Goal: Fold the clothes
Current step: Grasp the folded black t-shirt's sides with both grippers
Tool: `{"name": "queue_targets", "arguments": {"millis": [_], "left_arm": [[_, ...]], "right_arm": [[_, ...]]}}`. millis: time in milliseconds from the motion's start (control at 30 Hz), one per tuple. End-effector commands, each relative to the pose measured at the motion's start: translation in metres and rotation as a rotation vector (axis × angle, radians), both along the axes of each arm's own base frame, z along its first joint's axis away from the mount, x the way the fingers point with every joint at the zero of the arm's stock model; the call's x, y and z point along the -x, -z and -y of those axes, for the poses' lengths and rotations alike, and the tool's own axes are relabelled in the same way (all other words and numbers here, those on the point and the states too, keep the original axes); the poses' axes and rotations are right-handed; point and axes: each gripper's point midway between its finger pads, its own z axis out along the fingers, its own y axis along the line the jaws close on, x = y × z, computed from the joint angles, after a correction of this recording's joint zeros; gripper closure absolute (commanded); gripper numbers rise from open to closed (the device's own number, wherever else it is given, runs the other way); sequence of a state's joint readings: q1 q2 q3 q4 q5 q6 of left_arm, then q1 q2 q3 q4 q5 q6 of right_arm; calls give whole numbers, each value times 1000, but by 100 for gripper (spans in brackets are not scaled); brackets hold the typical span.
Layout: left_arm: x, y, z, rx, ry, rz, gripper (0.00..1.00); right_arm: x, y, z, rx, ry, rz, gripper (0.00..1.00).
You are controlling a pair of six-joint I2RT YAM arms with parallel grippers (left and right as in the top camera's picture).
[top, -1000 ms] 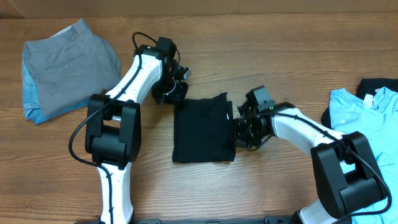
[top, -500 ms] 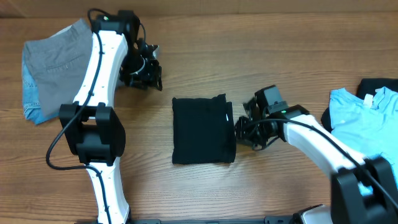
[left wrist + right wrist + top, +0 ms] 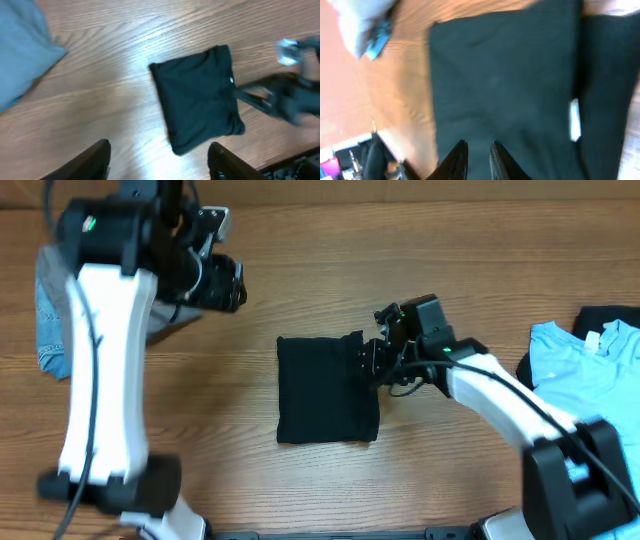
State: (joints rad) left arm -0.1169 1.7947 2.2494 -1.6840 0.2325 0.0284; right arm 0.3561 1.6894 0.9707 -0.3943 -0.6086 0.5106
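The black T-shirt point(image 3: 327, 390) lies folded into a neat rectangle in the middle of the table. It fills the right wrist view point(image 3: 505, 85), where its white neck label point(image 3: 574, 120) shows. My right gripper point(image 3: 368, 360) is over the shirt's upper right edge. Its jaws point(image 3: 476, 155) stand only slightly apart, with nothing visibly pinched between them. My left gripper point(image 3: 215, 280) is raised high at the upper left, far from the shirt. It is open and empty point(image 3: 160, 162), looking down on the shirt point(image 3: 197, 97). A light blue T-shirt point(image 3: 590, 370) lies at the right edge.
Another black cloth point(image 3: 605, 315) lies behind the light blue T-shirt. Folded grey trousers point(image 3: 160, 330) on a blue patterned cloth point(image 3: 45, 345) sit at the far left, largely hidden under my raised left arm. The table is bare wood point(image 3: 450, 270).
My left gripper let go at the shirt's top left, opened, and rose away to the upper left. My right gripper shifted from the shirt's lower right edge up to its upper right edge.
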Motion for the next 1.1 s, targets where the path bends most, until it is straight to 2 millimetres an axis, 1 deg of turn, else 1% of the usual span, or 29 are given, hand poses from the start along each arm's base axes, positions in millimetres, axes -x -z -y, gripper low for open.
{"name": "queue_targets", "arguments": {"millis": [0,67,133,167,200,300,333,367,433,500,533,567,633,700,767,800,833,867,933,1000,1033,1067], "left_arm": [[36,12,-2,-50,-17,-61,33],[51,34,1,-59,-12,-145,36],[66,67,13,-46,26,-253,40],[69,78,18,-35,40,-282,41],[73,96,29,-8,66,-316,41],[77,142,57,73,125,-358,43],[77,154,66,100,141,-357,44],[77,170,80,154,171,-344,48],[78,191,92,193,189,-333,55],[79,220,89,178,150,-327,70],[81,233,86,162,132,-329,74],[83,246,81,140,114,-330,76],[92,279,67,87,54,-353,76],[105,302,59,60,19,-388,73],[118,316,52,39,-7,-434,73],[124,321,48,28,-15,-457,75],[126,323,44,13,-27,-471,78],[126,322,34,-7,-58,-482,82],[123,316,30,-2,-79,-487,83],[116,304,26,8,-94,-485,83],[111,296,24,14,-91,-478,80],[104,283,23,26,-81,-461,73]], "right_arm": [[-7,50,4,42,139,-169,87],[-8,72,8,68,216,-250,87],[-6,89,8,79,238,-293,88],[-5,92,9,83,239,-301,88],[-4,94,9,86,238,-307,88],[-5,94,9,84,238,-306,88],[-5,94,9,83,237,-307,88],[-4,94,9,84,237,-308,88],[-4,94,9,85,237,-311,88],[-4,94,9,85,237,-311,88],[-4,94,9,85,237,-311,88],[-4,94,9,85,237,-311,88],[-3,94,9,85,237,-312,88],[-2,95,9,87,236,-319,88],[0,95,10,94,237,-328,88],[1,96,11,96,237,-332,88],[2,96,11,97,237,-335,88],[3,93,9,88,221,-332,88],[3,86,8,83,195,-306,87],[3,74,8,80,165,-264,87],[3,69,8,79,155,-250,87],[4,57,9,77,132,-218,87]]}}
